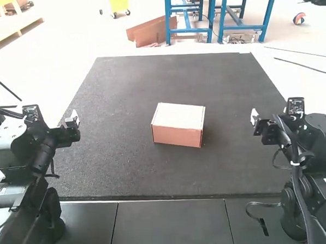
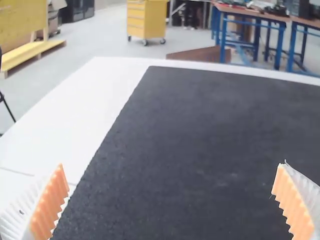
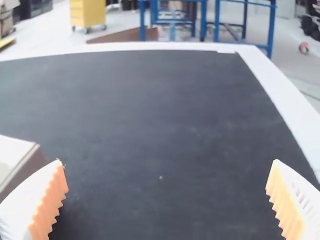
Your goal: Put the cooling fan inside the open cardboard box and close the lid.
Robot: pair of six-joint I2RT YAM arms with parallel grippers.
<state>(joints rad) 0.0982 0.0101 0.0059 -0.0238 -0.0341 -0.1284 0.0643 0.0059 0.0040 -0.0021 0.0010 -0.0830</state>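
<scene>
Box (image 1: 178, 124): mid-bench (image 1: 123, 91), lid down.
Fan: presumably inside.
Left claw (image 2: 172, 202): open, empty, well apart from box.
Right claw (image 3: 167, 200): open, empty, well apart.
Risk: untucked lid may spring up.

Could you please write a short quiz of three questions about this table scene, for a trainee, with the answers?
1. True or false: the cardboard box has its lid open.
2. The box rests on: A) the black mat; B) a white tray; C) a shelf.
3. Fill in: the left gripper and the right gripper are both ___.
Key: 1 false; 2 A; 3 open.
</scene>
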